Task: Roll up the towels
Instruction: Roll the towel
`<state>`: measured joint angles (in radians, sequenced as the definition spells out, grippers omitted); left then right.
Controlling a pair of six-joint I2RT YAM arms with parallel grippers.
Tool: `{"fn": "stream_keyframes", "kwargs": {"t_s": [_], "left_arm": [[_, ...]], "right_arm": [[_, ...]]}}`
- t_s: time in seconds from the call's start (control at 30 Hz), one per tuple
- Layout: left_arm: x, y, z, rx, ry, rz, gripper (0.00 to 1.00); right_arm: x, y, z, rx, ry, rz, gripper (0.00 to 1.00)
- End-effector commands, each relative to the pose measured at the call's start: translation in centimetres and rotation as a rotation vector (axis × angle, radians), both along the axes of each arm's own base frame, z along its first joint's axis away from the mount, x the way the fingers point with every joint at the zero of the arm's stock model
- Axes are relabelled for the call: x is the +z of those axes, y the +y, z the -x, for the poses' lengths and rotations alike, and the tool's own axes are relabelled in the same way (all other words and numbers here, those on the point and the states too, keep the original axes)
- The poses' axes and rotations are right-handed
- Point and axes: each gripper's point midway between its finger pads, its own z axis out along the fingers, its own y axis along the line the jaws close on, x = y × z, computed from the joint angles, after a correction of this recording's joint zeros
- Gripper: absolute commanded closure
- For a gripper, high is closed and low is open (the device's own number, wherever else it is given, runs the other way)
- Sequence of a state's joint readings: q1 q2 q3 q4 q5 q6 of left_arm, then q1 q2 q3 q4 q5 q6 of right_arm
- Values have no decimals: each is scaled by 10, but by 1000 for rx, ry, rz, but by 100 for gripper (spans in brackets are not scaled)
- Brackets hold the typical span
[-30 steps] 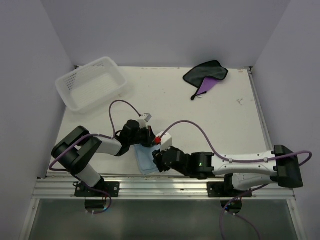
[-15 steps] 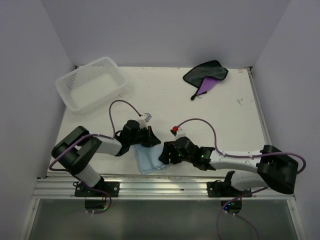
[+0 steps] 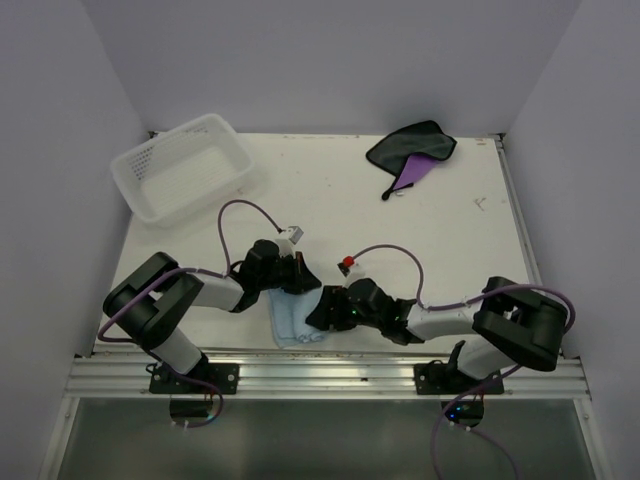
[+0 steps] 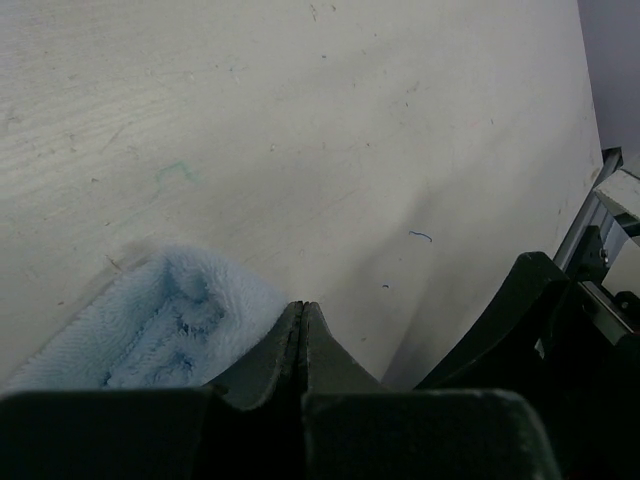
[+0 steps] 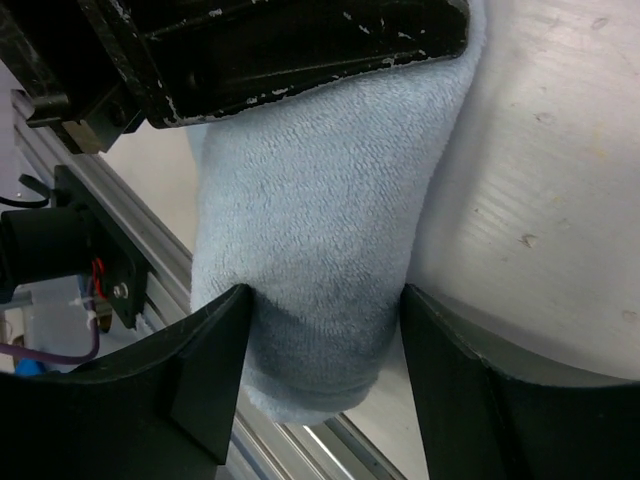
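The light blue towel [image 3: 293, 322] lies rolled into a short tube near the table's front edge. In the right wrist view the towel [image 5: 320, 200] runs between the fingers of my right gripper [image 5: 324, 292]. That gripper is open and straddles the roll's near end, fingers close against its sides. My left gripper [image 3: 299, 284] is shut with nothing between its jaws. Its tip [image 4: 302, 306] rests beside the fluffy end of the towel [image 4: 165, 325]. The purple towel with the dark face [image 3: 412, 150] lies crumpled at the far right, away from both grippers.
A white lattice basket [image 3: 165, 135] stands at the far left. The aluminium rail [image 3: 320, 372] runs along the front edge just in front of the roll. The left gripper's black body [image 5: 300, 50] sits over the roll's far end.
My right gripper has opened wider around the blue roll and shifted slightly left, while its arm folded back toward its base. The left gripper has stayed shut and still.
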<state>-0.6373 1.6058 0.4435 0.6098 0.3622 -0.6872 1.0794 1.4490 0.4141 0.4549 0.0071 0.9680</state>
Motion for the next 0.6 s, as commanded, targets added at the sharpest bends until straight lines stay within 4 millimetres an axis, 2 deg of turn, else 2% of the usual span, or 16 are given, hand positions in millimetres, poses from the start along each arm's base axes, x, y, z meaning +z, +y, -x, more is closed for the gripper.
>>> {"fn": "stream_keyframes", "kwargs": {"t_s": [0.0,0.07,0.1,0.2,0.23,0.27,0.3,0.33,0.37,0.43,0.47,0.57], "left_arm": [[-29,21,5,32,36,-130,100],[-27,21,4,34,33,-128,100],[-27,21,5,32,34,-128,100],[-24,20,3,35,30,-126,100],[-22,20,2,35,27,-127,100],[-21,21,1,39,28,-131,100],[-18,21,0,44,20,-127,100],[-15,20,0,42,14,-122,100],[-14,20,-1,44,15,-123,100],[-7,18,-5,47,-1,-120,100],[-7,19,-5,47,5,-124,100],[3,16,-10,49,-11,-116,100]], "right_arm": [[8,14,3,15,13,-97,38],[7,16,2,15,11,-104,43],[6,16,2,19,7,-97,52],[5,15,-2,23,-24,-53,66],[1,12,0,29,-21,-19,69],[10,14,-3,38,-59,-10,71],[4,6,-5,25,-67,50,74],[5,4,-6,29,-83,74,76],[19,9,-8,31,-117,69,76],[13,-2,-10,40,-148,171,78],[20,2,-11,52,-169,182,79],[20,-7,-13,57,-196,276,82]]}}
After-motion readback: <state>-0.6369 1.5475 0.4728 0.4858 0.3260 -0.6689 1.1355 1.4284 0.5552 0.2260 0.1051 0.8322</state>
